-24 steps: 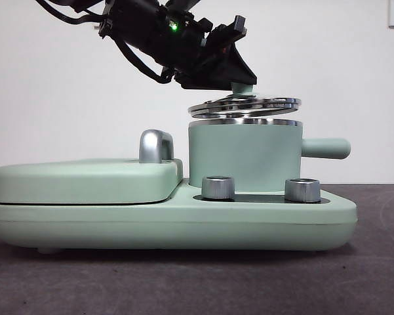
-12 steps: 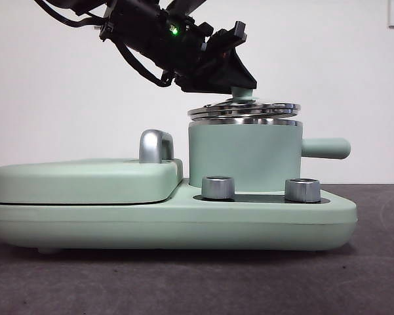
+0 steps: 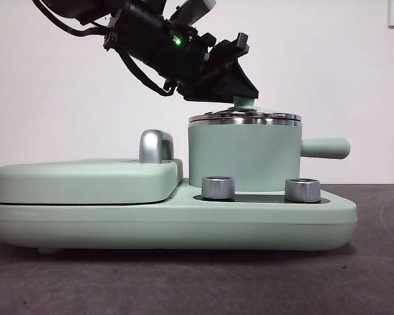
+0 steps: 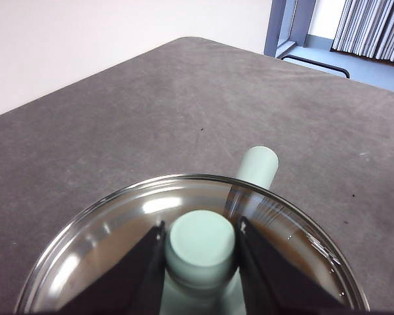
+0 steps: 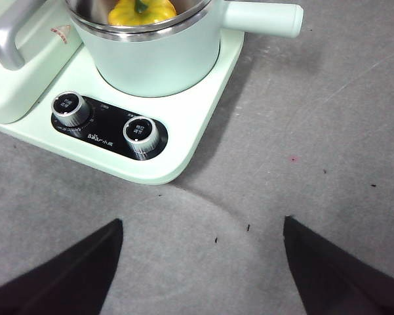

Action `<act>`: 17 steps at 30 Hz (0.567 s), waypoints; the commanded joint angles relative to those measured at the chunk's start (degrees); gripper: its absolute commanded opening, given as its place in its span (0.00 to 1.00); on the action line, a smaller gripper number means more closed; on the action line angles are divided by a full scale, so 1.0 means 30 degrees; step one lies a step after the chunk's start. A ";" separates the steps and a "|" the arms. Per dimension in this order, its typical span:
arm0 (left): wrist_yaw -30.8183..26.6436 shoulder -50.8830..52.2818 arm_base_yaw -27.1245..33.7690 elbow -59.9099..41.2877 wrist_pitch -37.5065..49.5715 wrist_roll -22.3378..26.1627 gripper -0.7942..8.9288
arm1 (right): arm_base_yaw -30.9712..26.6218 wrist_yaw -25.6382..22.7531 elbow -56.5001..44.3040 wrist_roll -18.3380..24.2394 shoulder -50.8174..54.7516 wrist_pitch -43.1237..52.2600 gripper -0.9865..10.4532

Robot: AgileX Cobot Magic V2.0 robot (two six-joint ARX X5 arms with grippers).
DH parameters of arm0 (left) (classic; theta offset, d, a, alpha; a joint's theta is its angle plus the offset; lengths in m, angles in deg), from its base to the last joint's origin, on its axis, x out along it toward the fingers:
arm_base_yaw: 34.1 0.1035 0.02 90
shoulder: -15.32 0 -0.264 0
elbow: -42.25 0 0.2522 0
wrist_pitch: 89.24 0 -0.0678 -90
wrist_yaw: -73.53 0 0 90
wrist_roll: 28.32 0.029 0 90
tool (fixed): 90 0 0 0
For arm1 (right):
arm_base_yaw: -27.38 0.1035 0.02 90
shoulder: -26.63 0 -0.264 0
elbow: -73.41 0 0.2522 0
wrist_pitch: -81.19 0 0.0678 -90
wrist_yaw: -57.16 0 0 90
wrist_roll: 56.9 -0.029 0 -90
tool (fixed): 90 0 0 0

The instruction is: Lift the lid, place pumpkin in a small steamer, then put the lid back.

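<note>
Nearest us, the right tool (image 5: 200, 262) is hanging spread wide over bare worktop (image 5: 328, 131), holding nothing and waiting clear of the action. Just beyond it, the two silver knobs (image 3: 217, 187) are sitting on the front of the flat appliance base (image 3: 170, 220), with the hinged cover (image 3: 85, 180) and its chrome handle (image 3: 154, 146) lying shut on the left. Behind the knobs, the small steamer (image 3: 242, 157) is standing upright on the base's right half, side handle (image 3: 324, 147) pointing right. The pumpkin (image 5: 141, 10) is sitting inside the pot, its yellow top showing below the rim in the right wrist view. On top, the lid (image 3: 245, 118) is resting level across the steel rim, so the covering looks as good as done. The left tool (image 4: 201, 246), reaching down from the upper left, is pinching the lid's mint knob (image 4: 201, 239) between its jaws, presumably keeping the glass centred as it settles. My read: only the release is remaining, and opening gently should be avoiding nudging the lid askew.
</note>
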 commanded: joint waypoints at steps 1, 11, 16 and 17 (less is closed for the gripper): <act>0.0007 -0.0401 -0.0175 0.0627 0.0525 0.0124 0.09 | 0.0138 -0.0073 0.0109 -0.0211 -0.0044 0.0131 0.42; 0.0015 -0.0393 -0.0175 0.0627 0.0488 -0.0546 0.21 | 0.0138 -0.0073 0.0109 -0.0219 -0.0044 0.0131 0.42; 0.0022 -0.0350 -0.0168 0.0627 0.0495 -0.1792 0.38 | 0.0138 -0.0066 0.0109 -0.0219 -0.0044 0.0131 0.42; 0.0029 -0.0299 -0.0168 0.0627 0.0495 -0.2069 0.39 | 0.0138 -0.0066 0.0109 -0.0219 -0.0044 0.0131 0.42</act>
